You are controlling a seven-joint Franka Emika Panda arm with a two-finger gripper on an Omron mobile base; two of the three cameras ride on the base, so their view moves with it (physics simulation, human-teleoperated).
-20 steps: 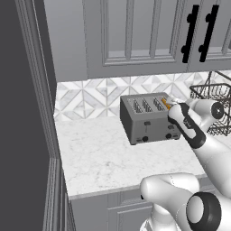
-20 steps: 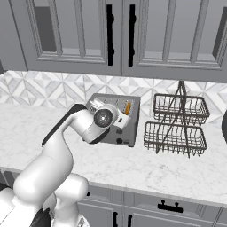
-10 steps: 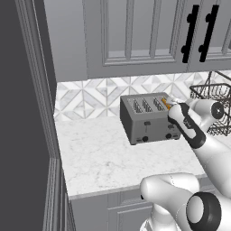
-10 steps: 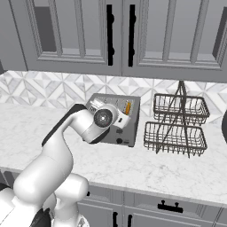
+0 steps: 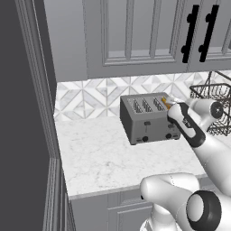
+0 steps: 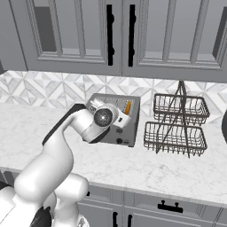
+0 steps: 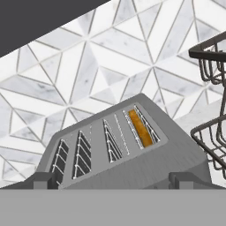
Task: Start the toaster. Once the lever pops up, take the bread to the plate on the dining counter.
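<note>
Fingers spread wide above the toaster

Fingers [image 7: 113,182] of the white arm stood released and grasped nothing, poised just over the front edge of the toaster [image 7: 132,163]. The dark grey toaster sat on the white marbled table [image 5: 103,153], near its back. Bread [image 7: 140,128] sat down inside the slot nearest the wire basket [image 6: 177,126], only its golden-orange crust showing. Behind them rose the patterned tile wall [image 7: 88,75] and grey cabinets [image 6: 80,35].

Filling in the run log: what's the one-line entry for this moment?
phase: toaster approach | end effector: open, empty, above toaster | bread: down in slot nearest wire basket | lever: visible on toaster's front
</note>
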